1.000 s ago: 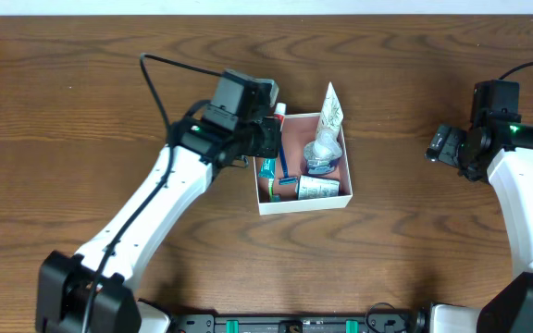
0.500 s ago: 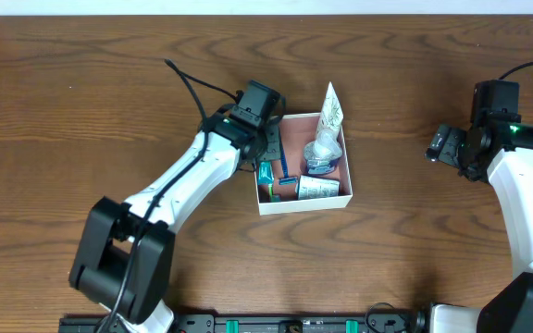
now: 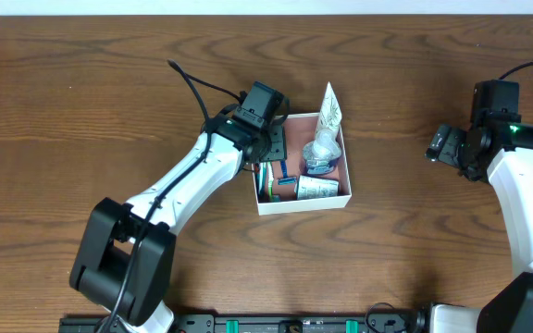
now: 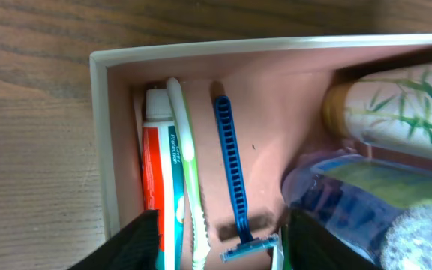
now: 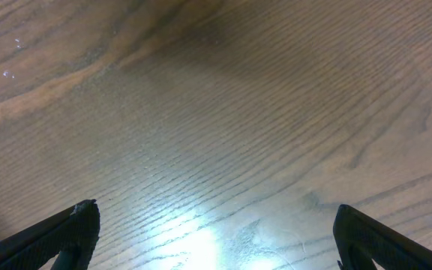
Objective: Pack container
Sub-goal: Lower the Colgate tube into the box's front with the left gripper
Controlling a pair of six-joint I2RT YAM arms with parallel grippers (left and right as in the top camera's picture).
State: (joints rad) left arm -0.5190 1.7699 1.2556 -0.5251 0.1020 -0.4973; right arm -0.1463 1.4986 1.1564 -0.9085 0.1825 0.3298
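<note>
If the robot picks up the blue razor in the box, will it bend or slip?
Probably stays stiff: the blue razor looks like hard ribbed plastic. Likely light, since it is thin. The ribs may help against slipping.

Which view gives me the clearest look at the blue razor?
Left wrist: the blue razor lies close up on the container floor, handle and head both visible. Overhead shows it only as a thin blue line. Right wrist shows only table.
</note>
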